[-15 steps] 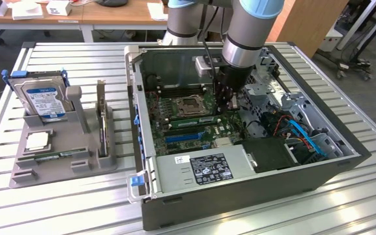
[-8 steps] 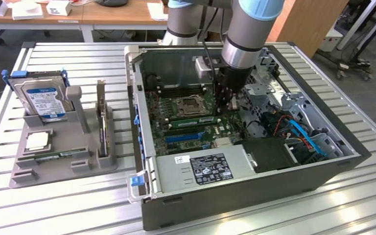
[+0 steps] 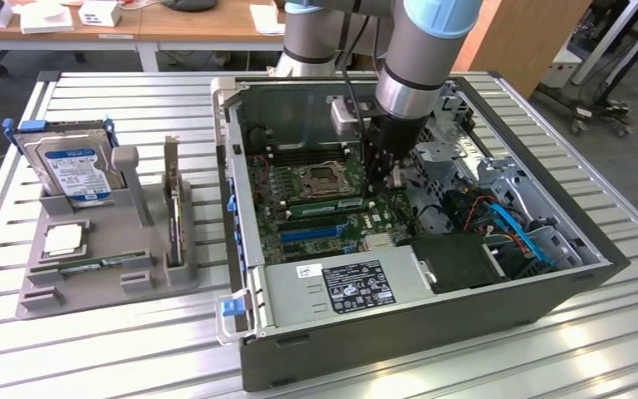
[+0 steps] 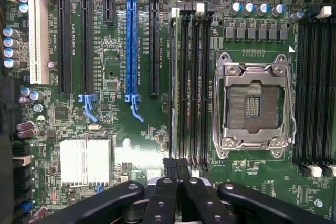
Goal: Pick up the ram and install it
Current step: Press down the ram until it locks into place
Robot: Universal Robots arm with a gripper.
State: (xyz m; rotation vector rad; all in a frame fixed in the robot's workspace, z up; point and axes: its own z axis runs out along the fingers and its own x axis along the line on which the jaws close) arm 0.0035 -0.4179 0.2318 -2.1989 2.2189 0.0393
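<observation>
Standing beside hand point(image 4: 177, 165) (shut): slotted ram point(image 4: 172, 77)

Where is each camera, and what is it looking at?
Exterior view: sits off the arm, above the slatted table, looking down at the open computer case and the grey holder beside it; the arm reaches into the case.
Wrist view: rides on the wrist, facing straight at the motherboard; the shut gripper shows, ending at the memory slots.
Shared: both show the motherboard and its empty processor socket.
</observation>
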